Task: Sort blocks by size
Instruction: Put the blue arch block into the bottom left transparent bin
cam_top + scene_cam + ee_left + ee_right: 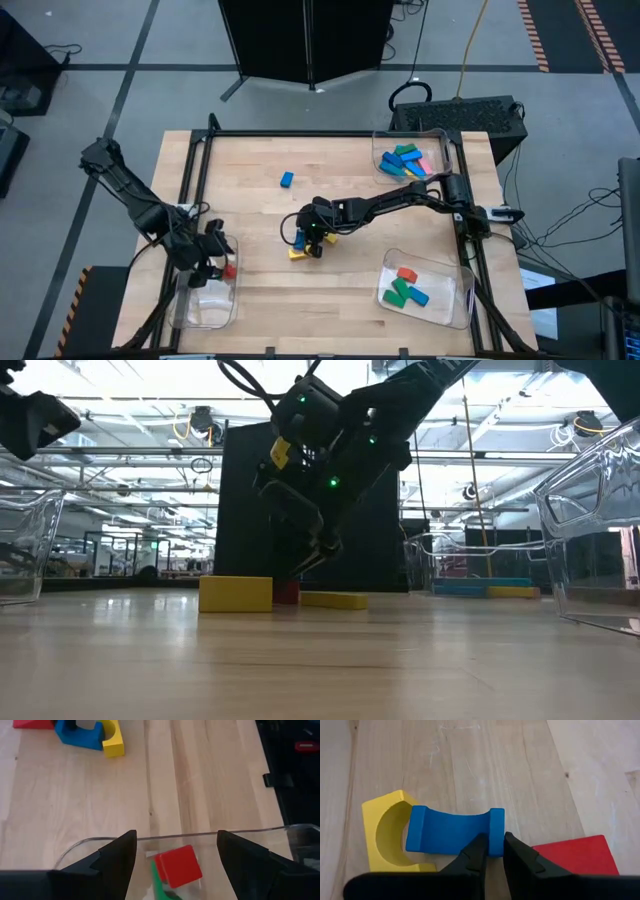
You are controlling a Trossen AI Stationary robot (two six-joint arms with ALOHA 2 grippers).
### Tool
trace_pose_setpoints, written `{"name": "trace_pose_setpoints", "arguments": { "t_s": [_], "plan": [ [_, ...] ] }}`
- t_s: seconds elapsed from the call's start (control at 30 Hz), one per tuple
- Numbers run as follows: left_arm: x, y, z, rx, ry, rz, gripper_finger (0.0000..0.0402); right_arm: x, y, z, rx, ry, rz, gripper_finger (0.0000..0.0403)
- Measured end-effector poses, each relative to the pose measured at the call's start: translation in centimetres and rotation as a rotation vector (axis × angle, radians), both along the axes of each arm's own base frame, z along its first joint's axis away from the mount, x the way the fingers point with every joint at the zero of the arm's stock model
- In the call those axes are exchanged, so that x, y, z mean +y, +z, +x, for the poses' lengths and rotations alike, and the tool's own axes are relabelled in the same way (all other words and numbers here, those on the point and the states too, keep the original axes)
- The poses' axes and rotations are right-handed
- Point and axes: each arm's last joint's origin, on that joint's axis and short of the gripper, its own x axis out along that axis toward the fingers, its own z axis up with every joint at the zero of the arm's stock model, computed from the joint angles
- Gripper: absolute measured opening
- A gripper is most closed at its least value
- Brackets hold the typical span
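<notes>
Mid-table lies a cluster of blocks: a blue arch-shaped block [452, 832], a yellow arch-shaped block [385, 835] beside it and a red block [575, 855]. My right gripper [310, 237] [493, 843] slants down onto the blue block and is shut on it. My left gripper [207, 255] [175, 862] hangs open above the clear near-left tray [215, 834]. In that tray lie a red block [179, 866] and a green piece [160, 887]. In the low view the yellow block [235, 593] hides the blue one. My right gripper pinches the blue block's end leg [496, 825], the one next to the red block, between its two fingers. The fingers [476, 852] slant down from the table's right side. The block lies flat on the table, next to the yellow arch.
One loose blue block [287, 179] lies toward the far edge. A clear tray [440, 140] at the far right holds several blocks. Another clear tray [452, 305] at the near right holds red, green and blue ones. A black frame edges the table.
</notes>
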Motion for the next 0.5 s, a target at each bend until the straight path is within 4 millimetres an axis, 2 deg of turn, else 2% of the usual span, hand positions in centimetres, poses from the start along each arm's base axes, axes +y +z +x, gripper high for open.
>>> {"name": "trace_pose_setpoints", "arguments": {
  "t_s": [0.27,0.5],
  "plan": [
    [-0.2,-1.8,0.0,0.042,-0.004,-0.031,0.0273,0.0,0.0,0.0,0.0,0.003,-0.002,0.0044],
    [-0.7,-2.4,-0.1,0.122,-0.04,-0.17,0.0273,0.0,0.0,0.0,0.0,0.015,-0.012,0.0043]
  ]
}}
